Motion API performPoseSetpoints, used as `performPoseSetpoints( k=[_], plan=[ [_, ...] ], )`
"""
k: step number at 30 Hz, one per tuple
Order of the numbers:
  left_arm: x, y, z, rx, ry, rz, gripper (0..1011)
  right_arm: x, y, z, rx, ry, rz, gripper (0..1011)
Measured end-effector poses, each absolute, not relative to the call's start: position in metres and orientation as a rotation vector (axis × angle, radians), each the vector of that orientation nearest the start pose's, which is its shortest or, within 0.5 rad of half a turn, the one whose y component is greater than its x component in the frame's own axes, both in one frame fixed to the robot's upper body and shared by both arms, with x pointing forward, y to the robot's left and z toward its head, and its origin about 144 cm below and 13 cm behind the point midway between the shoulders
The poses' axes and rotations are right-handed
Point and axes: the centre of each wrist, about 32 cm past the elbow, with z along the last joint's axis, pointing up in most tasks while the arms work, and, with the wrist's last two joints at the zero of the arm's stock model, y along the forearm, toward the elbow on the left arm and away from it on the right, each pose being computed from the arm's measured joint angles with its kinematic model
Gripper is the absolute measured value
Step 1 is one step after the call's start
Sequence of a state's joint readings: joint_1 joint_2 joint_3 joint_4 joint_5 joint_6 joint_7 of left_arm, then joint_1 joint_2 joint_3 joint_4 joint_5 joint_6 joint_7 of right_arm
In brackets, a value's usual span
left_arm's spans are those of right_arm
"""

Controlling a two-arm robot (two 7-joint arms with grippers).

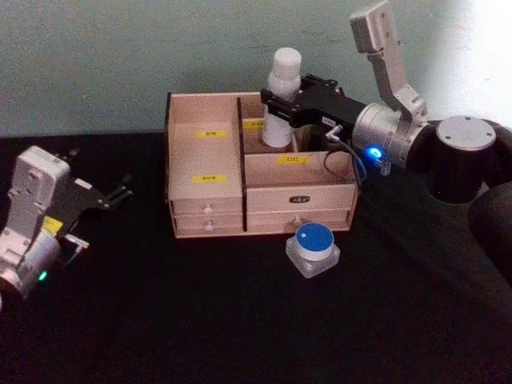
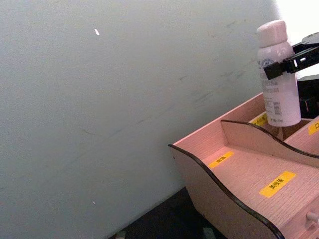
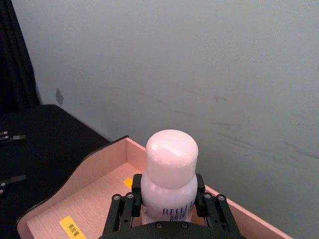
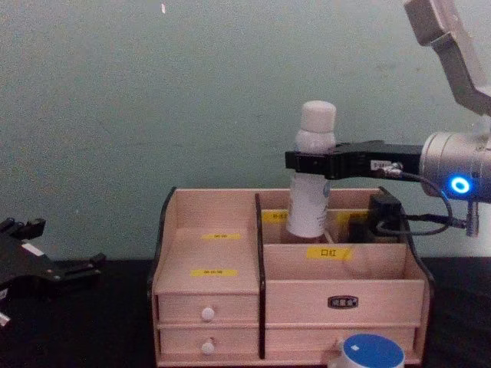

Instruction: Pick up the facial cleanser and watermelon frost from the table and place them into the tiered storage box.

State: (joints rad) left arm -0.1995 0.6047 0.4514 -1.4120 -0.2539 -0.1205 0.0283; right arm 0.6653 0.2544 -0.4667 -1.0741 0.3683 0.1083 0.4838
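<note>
So, the black table [image 1: 240, 336] has loads of bare room in front and off to the left. The tiered storage box [image 1: 272, 210] sits toward the back, with its rear edge near the grey-green wall [image 1: 120, 56]. The right gripper [image 1: 280, 108] comes in over the box's right side and is clamped round the neck of the facial cleanser [image 1: 286, 66], just under its cap. The bottle stands roughly upright with its lower end still just above the rear middle compartment. It doesn't touch the bottom. The left gripper [image 1: 100, 174] hangs low, well left of the box, with its fingers spread and nothing between them. The watermelon frost [image 1: 313, 246] sits on the table just in front of the box's right front edge, not touching it.
</note>
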Motion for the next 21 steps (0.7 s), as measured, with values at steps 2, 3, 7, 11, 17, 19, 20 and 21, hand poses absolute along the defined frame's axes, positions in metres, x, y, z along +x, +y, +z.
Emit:
performPoseSetpoints(
  k=[2,3,7,11,17,19,20,21],
  plan=[
    [0.489,0.31,1.14,0.304,-0.285,1.248,1001,0.621,-0.215,1.229,-0.129,-0.013,-0.826,591],
    [0.489,0.31,1.14,0.304,-0.285,1.248,1001,0.621,-0.215,1.229,-0.129,-0.013,-0.826,591],
    [0.489,0.31,1.14,0.304,-0.285,1.248,1001,0.622,-0.214,1.225,-0.138,-0.007,-0.825,591],
    [0.489,0.31,1.14,0.305,-0.285,1.248,1001,0.623,-0.213,1.222,-0.145,-0.001,-0.828,591],
    [0.489,0.31,1.14,0.304,-0.285,1.248,1001,0.624,-0.212,1.215,-0.161,0.01,-0.833,591],
    [0.489,0.31,1.14,0.304,-0.285,1.248,1001,0.624,-0.212,1.213,-0.165,0.012,-0.833,591],
    [0.489,0.31,1.14,0.304,-0.285,1.248,1001,0.624,-0.211,1.212,-0.168,0.015,-0.832,591],
    [0.489,0.31,1.14,0.304,-0.285,1.248,1001,0.624,-0.211,1.211,-0.17,0.016,-0.832,591]
  ],
)
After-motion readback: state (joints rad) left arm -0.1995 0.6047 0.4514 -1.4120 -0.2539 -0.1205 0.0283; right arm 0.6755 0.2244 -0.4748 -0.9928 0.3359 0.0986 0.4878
